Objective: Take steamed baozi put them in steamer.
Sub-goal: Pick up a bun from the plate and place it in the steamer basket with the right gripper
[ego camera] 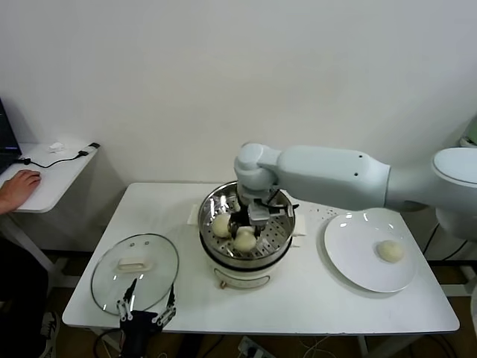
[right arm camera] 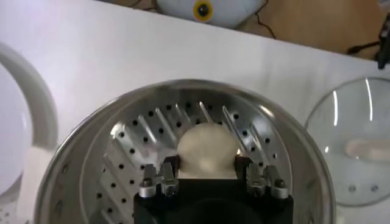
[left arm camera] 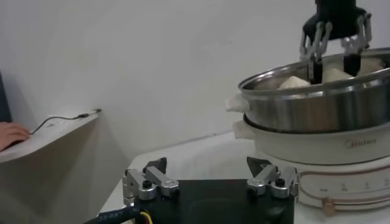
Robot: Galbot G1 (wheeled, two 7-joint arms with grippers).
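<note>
At the middle of the white table (ego camera: 313,298) stands the steamer (ego camera: 211,211), a shiny steel pot with a perforated tray on a white base. The right gripper (ego camera: 262,212) reaches down inside it, its fingers (right arm camera: 166,177) closed against the sides of a steamed baozi (right arm camera: 206,150) resting on the tray. Two more buns (ego camera: 222,224) lie in the pot beside it. A fourth bun (ego camera: 390,250) sits on the white plate (ego camera: 350,257) near the table's right edge. The glass lid (ego camera: 135,272) lies flat by the front left corner, and the left gripper (ego camera: 146,311) hovers over the front edge just beside it, fingers spread apart and holding nothing.
</note>
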